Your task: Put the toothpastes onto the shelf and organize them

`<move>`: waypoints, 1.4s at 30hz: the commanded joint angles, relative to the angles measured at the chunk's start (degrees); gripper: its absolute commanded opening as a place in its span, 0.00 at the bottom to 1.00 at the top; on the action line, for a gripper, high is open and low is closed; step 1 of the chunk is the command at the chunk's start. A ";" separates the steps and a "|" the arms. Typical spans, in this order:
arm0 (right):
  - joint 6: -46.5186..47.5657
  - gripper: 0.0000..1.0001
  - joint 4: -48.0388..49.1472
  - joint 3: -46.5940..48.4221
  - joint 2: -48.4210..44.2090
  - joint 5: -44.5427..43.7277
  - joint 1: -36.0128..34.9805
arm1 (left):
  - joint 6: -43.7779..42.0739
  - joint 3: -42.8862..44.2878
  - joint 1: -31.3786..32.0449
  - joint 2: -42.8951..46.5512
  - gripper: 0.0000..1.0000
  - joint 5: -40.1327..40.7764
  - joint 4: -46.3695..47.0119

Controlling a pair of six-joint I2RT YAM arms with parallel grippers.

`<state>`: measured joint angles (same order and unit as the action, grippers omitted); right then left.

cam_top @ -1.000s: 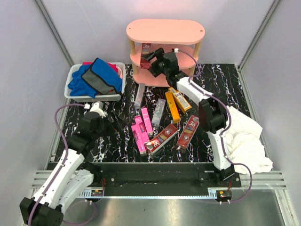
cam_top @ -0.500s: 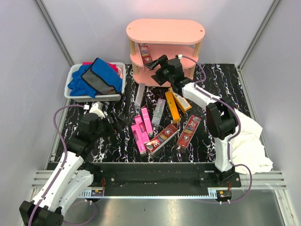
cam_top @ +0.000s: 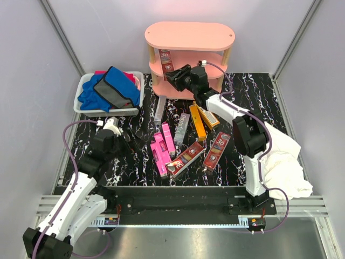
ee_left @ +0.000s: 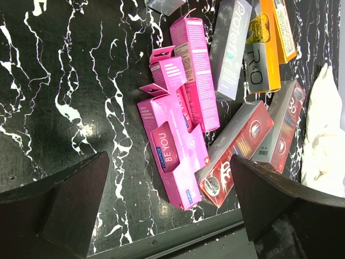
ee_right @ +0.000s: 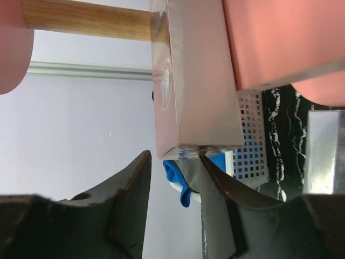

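Observation:
The salmon-pink shelf [cam_top: 188, 35] stands at the back centre. One dark red toothpaste box [cam_top: 166, 59] lies flat at the left end of its middle tier. My right gripper [cam_top: 173, 77] hovers just in front of and below that box [ee_right: 194, 81]. Its jaws are narrowly open [ee_right: 174, 156] with nothing between them, and one fingertip [ee_right: 204, 157] meets the box's lower corner. Pink [cam_top: 161, 148], red [cam_top: 186, 156], orange [cam_top: 198, 121] and silver-grey [cam_top: 181, 127] toothpastes lie scattered mid-table. My left gripper [cam_top: 131, 141] hangs wide open over the pink boxes [ee_left: 178, 156], holding nothing.
A white bin [cam_top: 85, 89] holding blue and grey cloths [cam_top: 110, 89] sits left of the shelf. A crumpled white cloth [cam_top: 283, 156] lies at the right edge. A slim silver box [cam_top: 159, 108] leans near the shelf's foot.
My right gripper has drawn back and then moved in again toward the red box, which stays lying on the middle tier. Its jaws have narrowed. The left arm has not moved.

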<state>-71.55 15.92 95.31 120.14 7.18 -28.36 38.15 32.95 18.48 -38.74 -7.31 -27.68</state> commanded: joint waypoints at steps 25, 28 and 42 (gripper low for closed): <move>6.60 0.52 1.56 2.89 -2.26 2.75 -1.61 | -1.24 -0.52 0.06 -0.20 0.99 1.42 0.79; 7.12 0.54 3.67 -3.87 -7.00 3.28 -1.70 | -1.41 0.01 0.06 0.16 0.99 1.42 0.35; 15.91 0.61 -2.98 -36.13 -36.36 2.75 -1.70 | -5.36 4.05 1.55 -2.65 0.99 -2.10 0.26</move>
<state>-60.14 16.36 63.68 90.87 9.63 -29.69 35.66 32.93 18.65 -40.66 -7.99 -28.29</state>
